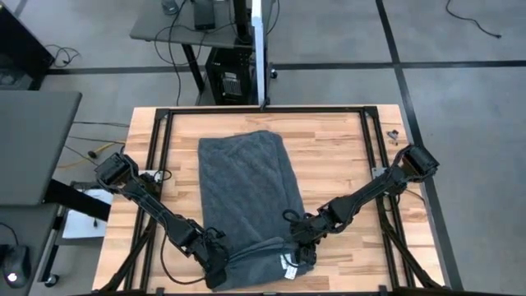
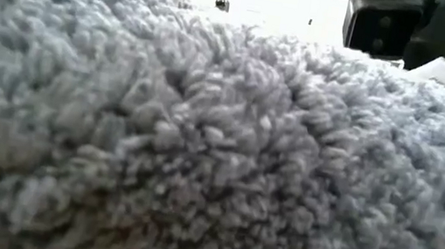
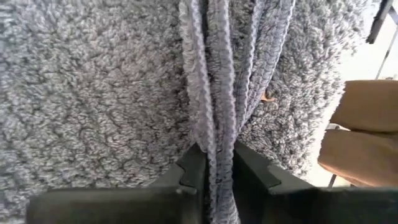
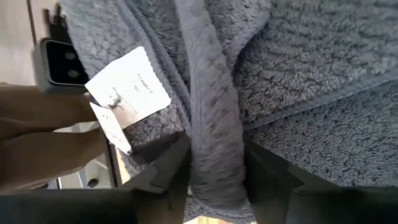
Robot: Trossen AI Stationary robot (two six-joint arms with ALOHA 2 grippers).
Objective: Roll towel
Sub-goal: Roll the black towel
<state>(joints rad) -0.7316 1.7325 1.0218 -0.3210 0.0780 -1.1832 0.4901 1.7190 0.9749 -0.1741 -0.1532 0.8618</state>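
Observation:
The dark grey towel (image 1: 246, 185) lies lengthwise on the wooden table (image 1: 345, 148). Its near end (image 1: 259, 261) is turned over into a thick bunched fold at the front edge, and a white tag (image 4: 127, 90) shows by the fold's right end. My left gripper (image 3: 216, 155) is at the fold's left end (image 1: 215, 270) and my right gripper (image 4: 216, 149) at its right end (image 1: 301, 247), each shut on cloth. The towel's pile (image 2: 202, 139) fills the low view. My left gripper pinches several stacked hemmed edges (image 3: 214, 124) of the towel between its two fingers, at the left end of the near fold. The fingers slant down from the table's near left. The cloth there is held up off the table. My right gripper has a thick rounded fold of the towel (image 4: 214, 118) between its two fingers, at the right end of the near fold beside the tag. The fingers slant down from the table's right. The fold runs along the fingers and fills the gap between them.
A black metal frame (image 1: 160, 131) runs around the tabletop. Bare wood lies left and right of the towel. A small metal piece (image 1: 392, 132) sits at the far right corner. Desks and cables stand beyond the table.

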